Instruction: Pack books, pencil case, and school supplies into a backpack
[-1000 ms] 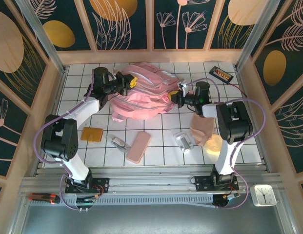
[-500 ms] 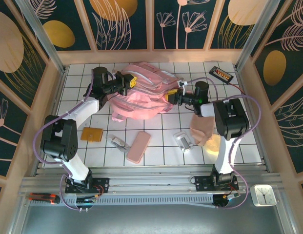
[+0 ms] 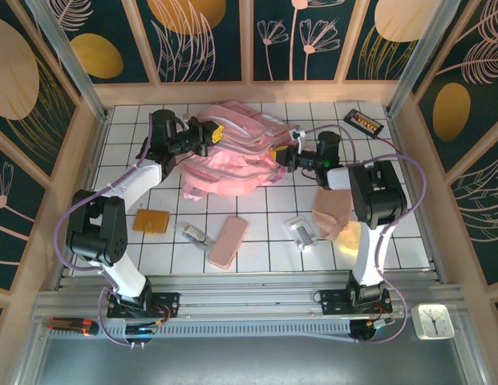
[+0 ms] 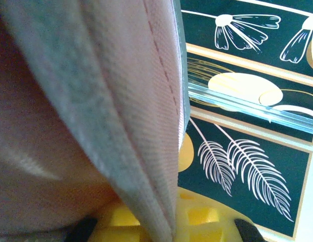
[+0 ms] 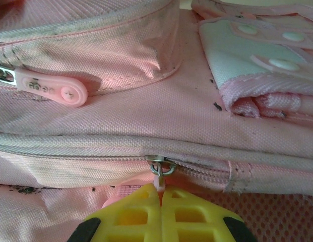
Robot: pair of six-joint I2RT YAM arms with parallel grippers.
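Note:
The pale pink backpack [image 3: 236,156] lies at the back of the tiled table. My left gripper [image 3: 214,135] is shut on a fold of the backpack's edge [image 4: 111,111], which runs down between its yellow fingers [image 4: 209,219]. My right gripper [image 3: 281,154] is shut on the small pink zip pull [image 5: 158,180], which hangs from a metal slider [image 5: 159,164] on the backpack's side [image 5: 146,116]. The salmon pencil case [image 3: 228,241] lies at the near centre. An orange-brown pad [image 3: 151,220] and two silver clips [image 3: 194,236] [image 3: 303,232] lie near it. The books are out of view.
A black slab with an orange label [image 3: 365,120] lies at the back right corner. A pale tan soft piece [image 3: 333,212] sits beside the right arm. Wooden walls with aluminium posts enclose the table on three sides.
My right gripper has moved a little left and away from me along the backpack's side. The left gripper has kept its place and hold.

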